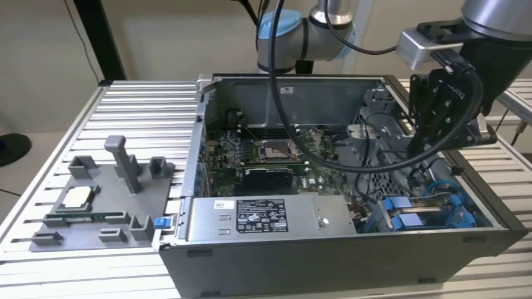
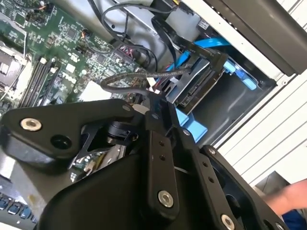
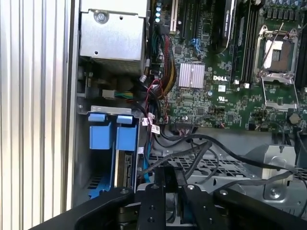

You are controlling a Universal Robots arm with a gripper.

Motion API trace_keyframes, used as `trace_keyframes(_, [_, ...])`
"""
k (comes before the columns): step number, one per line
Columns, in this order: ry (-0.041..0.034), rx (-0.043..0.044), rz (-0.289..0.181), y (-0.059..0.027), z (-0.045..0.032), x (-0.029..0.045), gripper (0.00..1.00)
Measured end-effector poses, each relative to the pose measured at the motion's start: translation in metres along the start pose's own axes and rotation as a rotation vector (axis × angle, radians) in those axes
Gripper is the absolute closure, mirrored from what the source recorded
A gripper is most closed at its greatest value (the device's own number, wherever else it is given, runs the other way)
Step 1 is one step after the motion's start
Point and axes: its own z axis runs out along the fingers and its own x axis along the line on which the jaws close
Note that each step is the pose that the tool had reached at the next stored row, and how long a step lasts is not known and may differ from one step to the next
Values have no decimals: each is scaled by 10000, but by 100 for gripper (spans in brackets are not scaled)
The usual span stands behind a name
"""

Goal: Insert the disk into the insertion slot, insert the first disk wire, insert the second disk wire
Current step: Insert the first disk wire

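The gripper (image 2: 149, 104), pinching a wire (image 2: 122, 80) beside the seated disk (image 2: 199, 88), seems at the first-wire step, needing exact plug alignment.

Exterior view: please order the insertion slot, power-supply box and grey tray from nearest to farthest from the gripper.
1. Insertion slot, just below the gripper.
2. Power-supply box, along the near wall.
3. Grey tray, outside, the exterior view's left.

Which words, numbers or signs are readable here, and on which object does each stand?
White label on the grey metal power-supply box: print too small to read.
White maker's mark on the green circuit board: not quoted; other print too small.
White tags on the wires: blurred.
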Motion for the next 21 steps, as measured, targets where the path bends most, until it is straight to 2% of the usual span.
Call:
trace_keyframes(4, [-53, 39, -1, 3, 0, 0, 100])
trace_keyframes(6, [-102, 79, -1, 6, 3, 1, 100])
trace_keyframes(10, [-400, 187, -1, 15, 8, 1, 100])
trace_keyframes(12, [-482, 230, -1, 21, 11, 0, 100])
trace_keyframes(21, [-495, 244, 0, 9, 27, 12, 100])
